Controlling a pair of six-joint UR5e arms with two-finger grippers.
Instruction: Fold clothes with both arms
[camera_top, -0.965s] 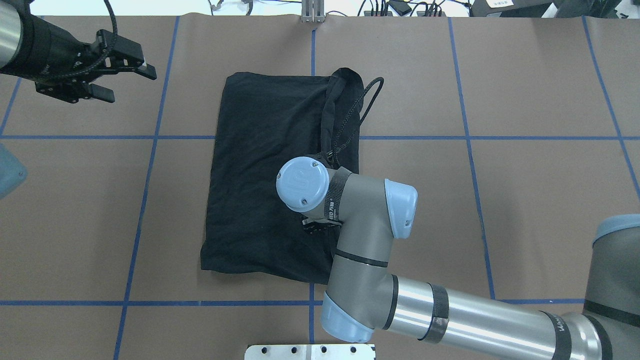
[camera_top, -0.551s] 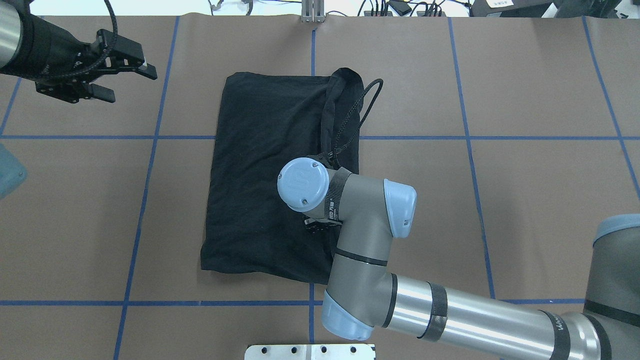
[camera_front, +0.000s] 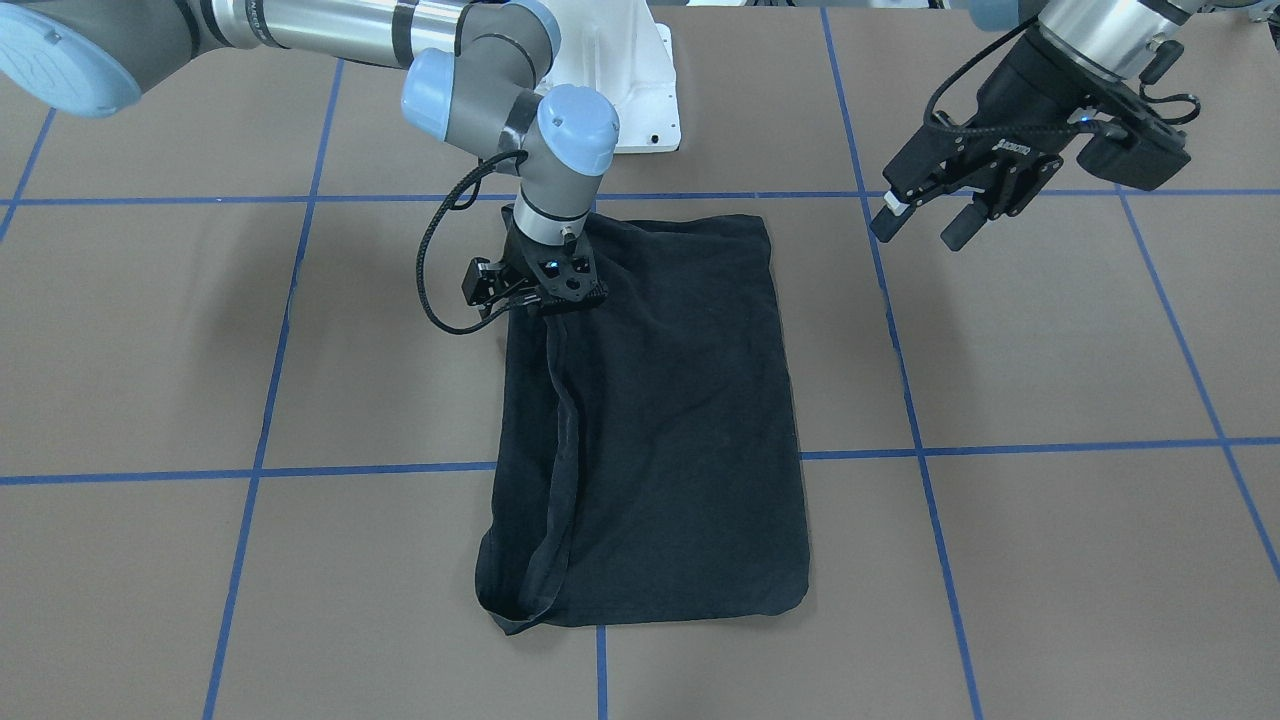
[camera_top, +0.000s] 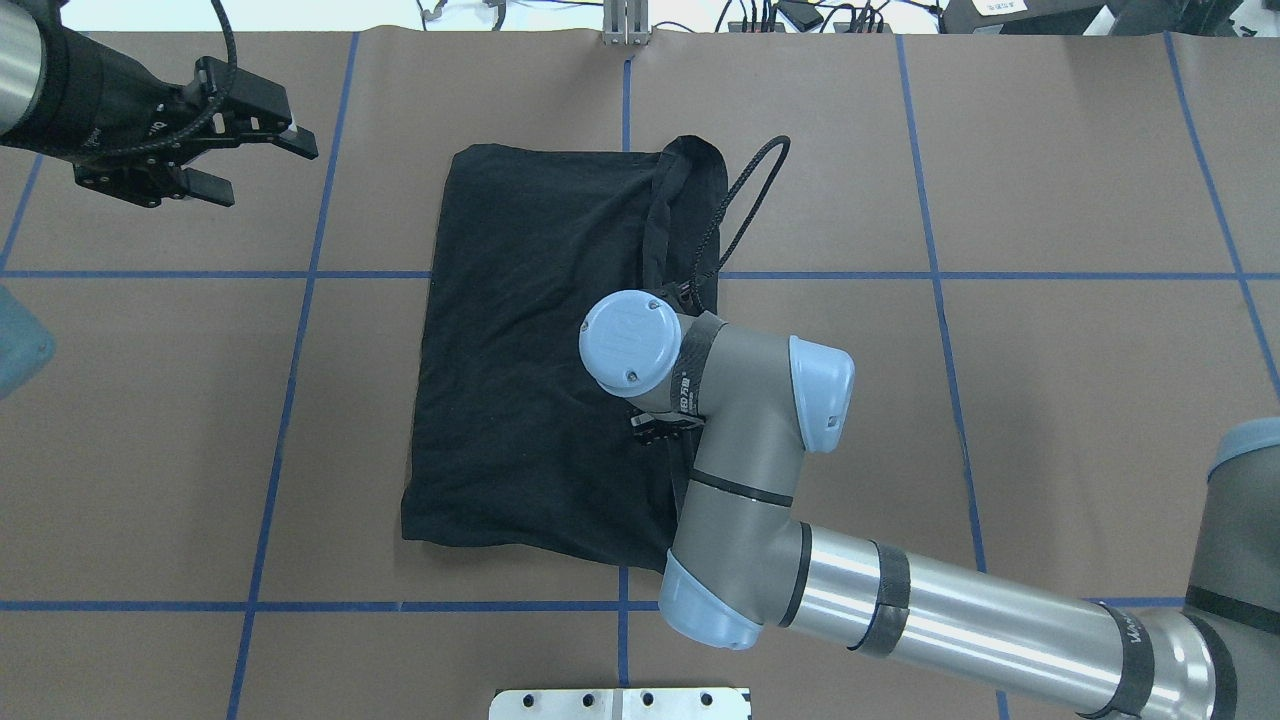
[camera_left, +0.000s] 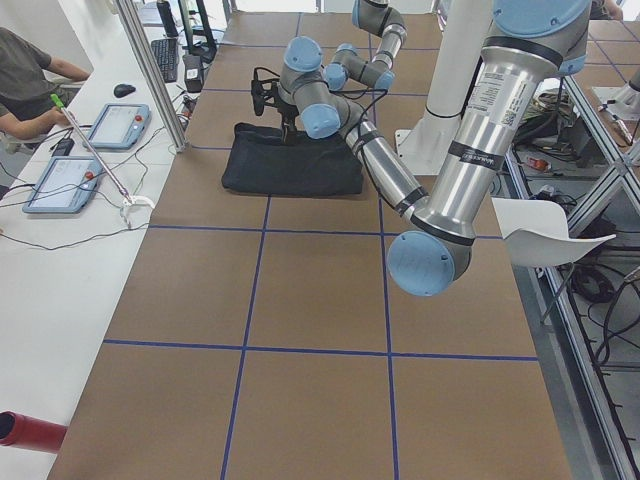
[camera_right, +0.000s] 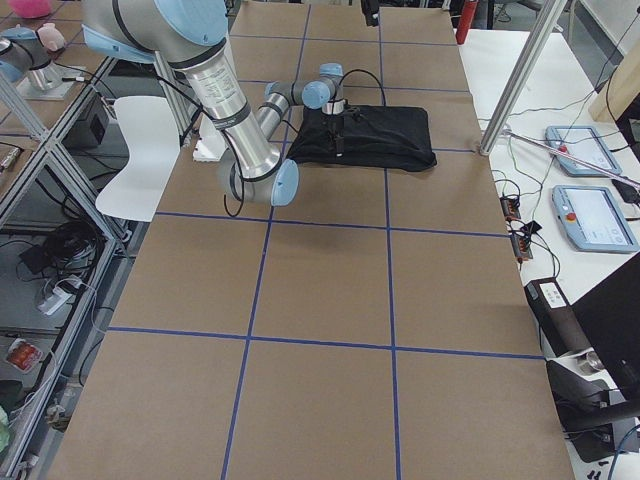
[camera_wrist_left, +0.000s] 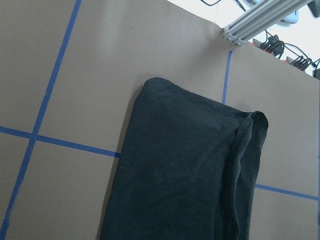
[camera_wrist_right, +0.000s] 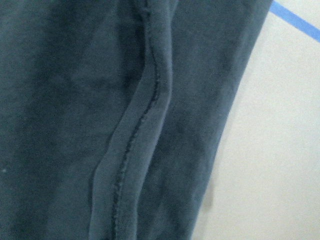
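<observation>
— Where is the T-shirt (camera_top: 520, 330), and which way does it run?

— It lies in the middle of the brown table (camera_top: 1050, 400), folded into a long black rectangle. Its long axis runs from the robot's near side to the far side, across a blue tape line (camera_top: 150, 274). The near end sits a little further left than the far end. Which end is the neck I cannot tell – only plain black cloth shows.

— And the edges?

— A stitched hem (camera_wrist_right: 125, 150) runs as a doubled strip along the right long edge, from the far right corner towards the near end.

— The grippers?

— The right gripper (camera_front: 548, 295) points straight down at that strip, towards the near end of the shirt. Its fingers are hard to make out against the black cloth, but they are open and do not pinch it. A black cable (camera_top: 745, 190) loops from its wrist past the shirt's right edge. The left gripper (camera_top: 265, 172) hangs above bare table, far left and well apart from the shirt, fingers spread wide and empty.
</observation>
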